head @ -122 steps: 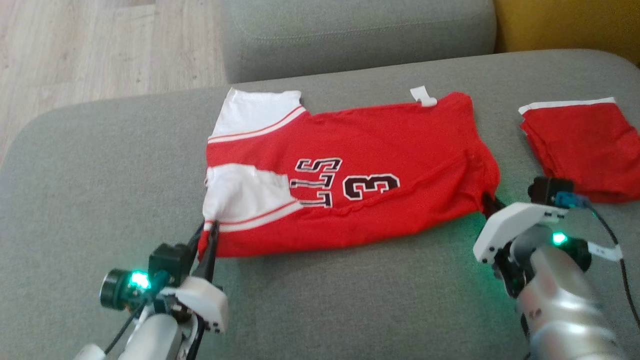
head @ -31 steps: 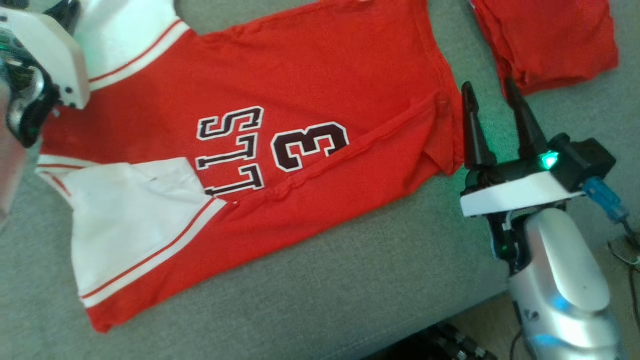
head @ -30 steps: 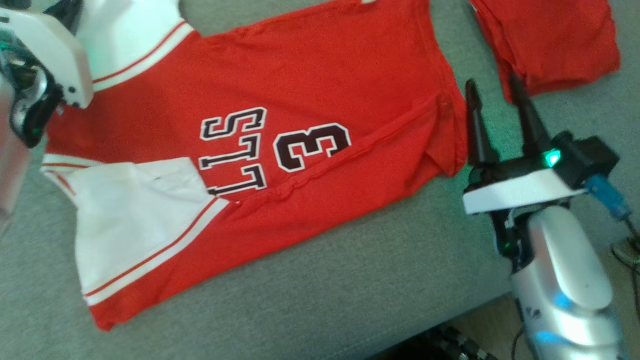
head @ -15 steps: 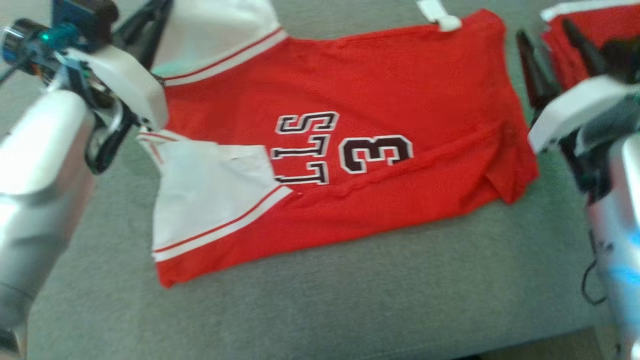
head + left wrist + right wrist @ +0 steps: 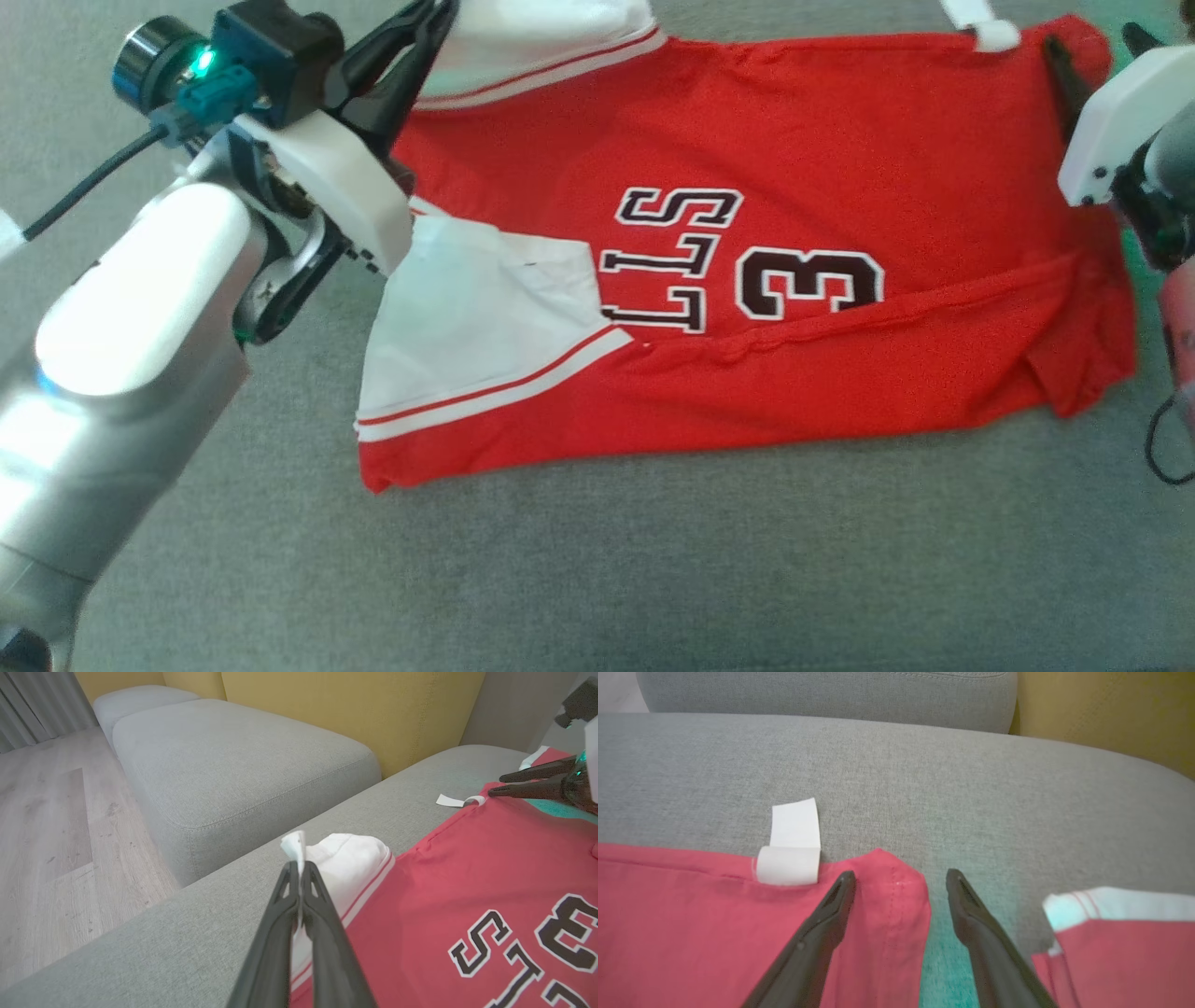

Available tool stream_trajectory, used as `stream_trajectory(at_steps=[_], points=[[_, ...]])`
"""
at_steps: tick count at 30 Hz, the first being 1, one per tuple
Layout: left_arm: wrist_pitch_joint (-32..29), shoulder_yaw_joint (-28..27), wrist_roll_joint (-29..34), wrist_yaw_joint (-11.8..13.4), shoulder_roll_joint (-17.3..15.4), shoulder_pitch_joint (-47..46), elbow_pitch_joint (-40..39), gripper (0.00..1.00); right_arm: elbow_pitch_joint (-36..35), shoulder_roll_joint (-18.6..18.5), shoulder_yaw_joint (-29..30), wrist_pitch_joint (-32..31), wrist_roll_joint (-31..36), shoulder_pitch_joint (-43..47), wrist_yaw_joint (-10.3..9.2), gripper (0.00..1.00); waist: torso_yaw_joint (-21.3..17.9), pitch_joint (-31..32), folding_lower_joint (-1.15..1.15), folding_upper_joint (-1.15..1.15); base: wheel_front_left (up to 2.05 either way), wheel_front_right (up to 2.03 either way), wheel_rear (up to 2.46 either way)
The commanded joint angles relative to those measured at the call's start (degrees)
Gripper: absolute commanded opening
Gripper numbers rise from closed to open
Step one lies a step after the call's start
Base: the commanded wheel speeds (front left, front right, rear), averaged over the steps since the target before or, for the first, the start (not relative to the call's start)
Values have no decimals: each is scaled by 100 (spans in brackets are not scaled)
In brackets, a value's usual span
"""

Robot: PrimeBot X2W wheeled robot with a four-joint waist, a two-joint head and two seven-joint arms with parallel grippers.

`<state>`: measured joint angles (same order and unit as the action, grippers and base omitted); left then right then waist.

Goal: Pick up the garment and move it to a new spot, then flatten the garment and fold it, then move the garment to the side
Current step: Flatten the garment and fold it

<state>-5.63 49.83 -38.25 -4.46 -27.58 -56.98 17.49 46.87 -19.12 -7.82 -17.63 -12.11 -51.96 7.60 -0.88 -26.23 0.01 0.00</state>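
The garment (image 5: pixel 794 168) is a red jersey with white sleeves and dark lettering, spread on the grey sofa cushion (image 5: pixel 653 560). My left gripper (image 5: pixel 431 17) is at its far left, shut on the edge of the far white sleeve (image 5: pixel 348 858), which it lifts a little; in the left wrist view the left gripper (image 5: pixel 298 870) pinches a fold of white cloth. My right gripper (image 5: pixel 1092 47) is open at the far right corner. In the right wrist view the right gripper (image 5: pixel 900 877) straddles that red corner (image 5: pixel 896 896), beside a white label (image 5: pixel 794 844).
A second red garment with white trim (image 5: pixel 1111 952) lies just right of my right gripper. Beyond the cushion are another grey cushion (image 5: pixel 224 765), a yellow sofa back (image 5: pixel 350 704) and wooden floor (image 5: pixel 51 826). A dark cable (image 5: pixel 84 187) trails from my left wrist.
The head camera has swung, shifting the whole picture. My right gripper, now open, has come in over the garment's far right corner. My left gripper stays shut on the far sleeve.
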Motion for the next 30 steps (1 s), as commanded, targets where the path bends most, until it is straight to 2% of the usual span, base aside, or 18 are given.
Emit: stream_trajectory(at_steps=[1,8,9,10,11,16,25,30], points=[[-26,-231,51,51,-147,-179,-191,0,-62,-46,-9,46,-14,-163,-11,100,101,-106,-1,0,0,0,0],[-81,-250,38,60,-135,-339,-281,0,768,-44,-353,35,142,-565,-11,100,201,-280,-1,0,0,0,0],[-85,-251,40,61,-137,-359,-274,0,860,-45,-464,-7,138,-598,-11,49,203,-289,-1,0,0,0,0],[-85,-254,48,68,-142,-381,-260,0,932,-50,-574,-35,124,-634,-11,9,201,-296,-1,0,0,0,0],[-80,-257,58,75,-147,-401,-238,0,978,-59,-672,-25,102,-671,-11,0,198,-296,-1,0,0,0,0],[29,-336,77,179,-197,-430,-43,0,956,-75,-879,499,-238,-918,-11,0,113,-208,-1,0,0,0,0],[329,-564,276,326,-386,-897,593,0,612,20,-1170,1338,-1248,-1348,-11,0,-147,-161,-1,0,0,0,0],[647,-580,555,345,-275,-1460,1142,0,480,54,-1305,1784,-1620,-1618,-11,0,-247,-233,-1,0,0,0,0]])
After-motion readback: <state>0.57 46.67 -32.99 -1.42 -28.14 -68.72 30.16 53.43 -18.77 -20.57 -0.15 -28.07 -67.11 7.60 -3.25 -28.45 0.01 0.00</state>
